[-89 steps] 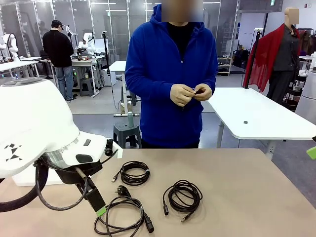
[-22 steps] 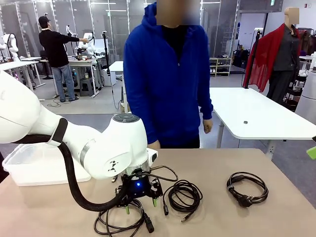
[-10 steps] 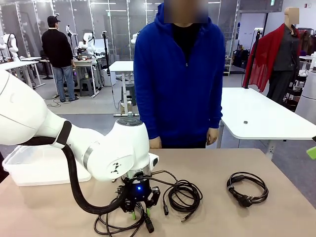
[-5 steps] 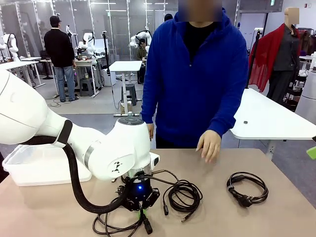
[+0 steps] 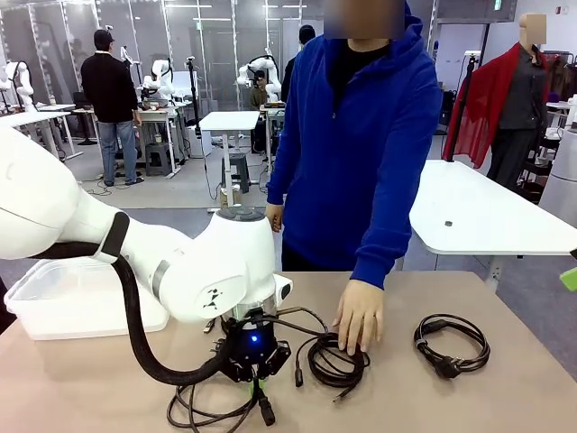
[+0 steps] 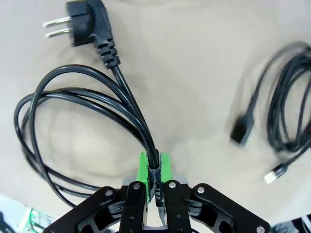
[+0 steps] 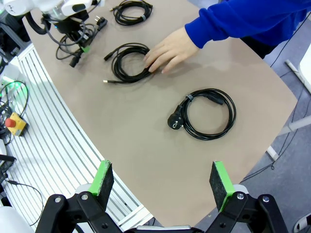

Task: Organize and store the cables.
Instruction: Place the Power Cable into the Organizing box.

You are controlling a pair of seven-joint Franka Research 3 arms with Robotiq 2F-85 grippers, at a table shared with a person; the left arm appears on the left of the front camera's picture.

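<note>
**Cable sorting: left gripper clamped on the power cord**

Front view. The left gripper (image 5: 255, 386) is at 6 o'clock over the table (image 5: 505, 397) and points down. Its fingers are closed tight on a strand of the loose power cord (image 5: 203, 413), which sprawls beneath it toward 7 o'clock. A thin cable coil (image 5: 335, 359) lies just beside the gripper at 3 o'clock. A person's hand (image 5: 360, 316) rests flat on the coil's far edge. A second power cord (image 5: 451, 343), neatly coiled, lies well apart, farther out at 3 o'clock. A white bin (image 5: 72, 302) sits at 9 o'clock.

Left wrist view. The green pads (image 6: 142, 167) pinch the power cord at 6 o'clock. Its loops spread toward 9 o'clock, and its two-pin plug (image 6: 83, 22) lies at 11 o'clock. The thin cable coil is at 3 o'clock, blurred and clear of the cord.

Right wrist view. The right gripper (image 7: 163, 177) is at 6 o'clock, high above the table, with its jaws spread wide and nothing between them.
- The second power cord lies near centre.
- The thin cable coil, with the hand on it, is at 11 o'clock.
- A small coil (image 7: 131, 10) lies at 12 o'clock.
- The left gripper and its cord are at 10 o'clock.
</note>
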